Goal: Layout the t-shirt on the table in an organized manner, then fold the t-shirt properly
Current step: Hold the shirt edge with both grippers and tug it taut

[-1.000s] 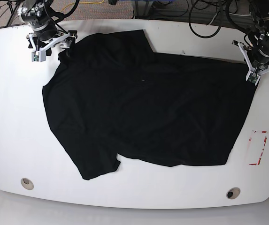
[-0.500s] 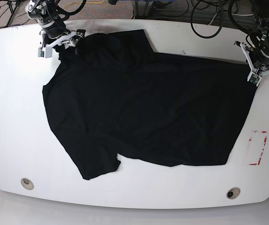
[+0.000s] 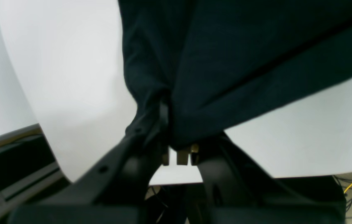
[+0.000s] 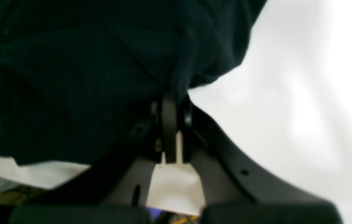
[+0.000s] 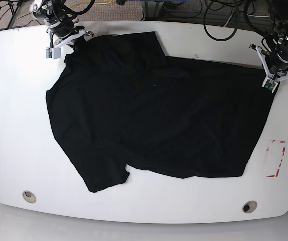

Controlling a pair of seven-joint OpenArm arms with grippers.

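The black t-shirt lies spread over the white table, one sleeve pointing to the near left. At the far right corner of the cloth my left gripper is shut on the t-shirt; the left wrist view has the fabric pinched between the closed fingers. At the far left corner my right gripper is shut on the t-shirt, and in the right wrist view the cloth bunches around its closed fingers.
A red-and-white tape rectangle marks the table at the right. Two round holes sit near the front edge. Black cables lie behind the far edge.
My right gripper moved right onto the shirt's far left corner and closed on the cloth. The left gripper kept its hold with barely any movement.
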